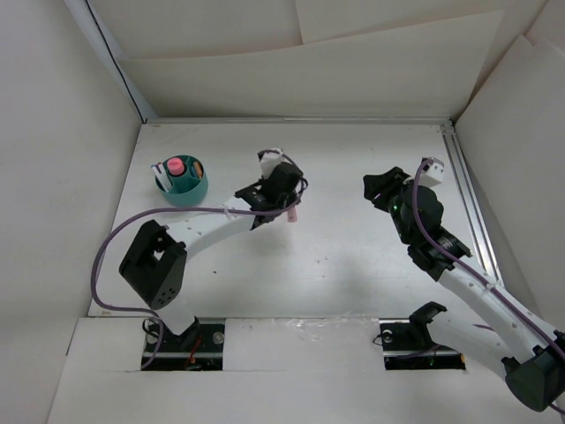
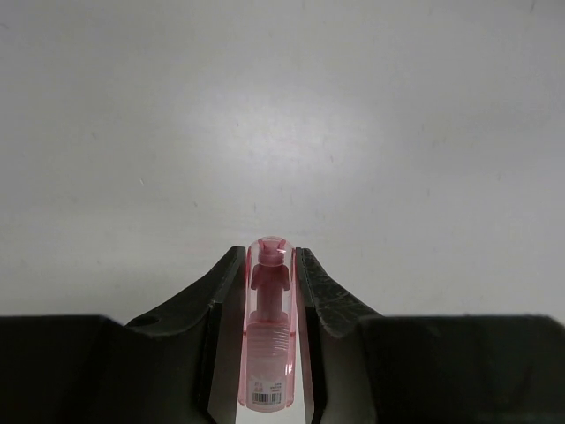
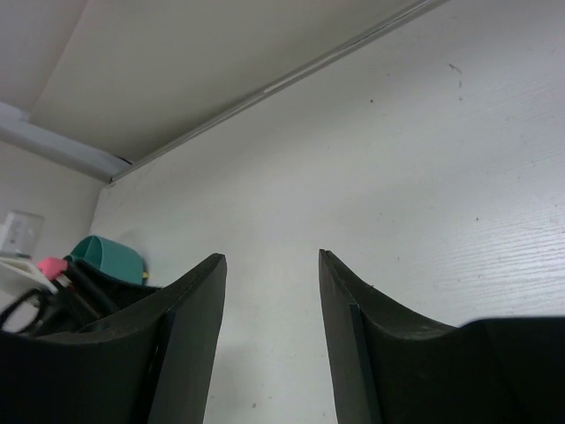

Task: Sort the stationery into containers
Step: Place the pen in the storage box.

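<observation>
Centrally, L gripper [image 2: 267, 258] clamps pink piece [image 2: 267, 353]; teal cup [image 1: 191, 196] nr left wall [image 1: 62, 177]

The left claw [image 2: 268, 253] pinches a clear pink piece [image 2: 267, 340]; the teal cup [image 1: 190, 197] stands upright.

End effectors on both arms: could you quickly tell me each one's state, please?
Left end effector: shut on the translucent pink stubby marker.
Right end effector: open, holding nothing.
</observation>
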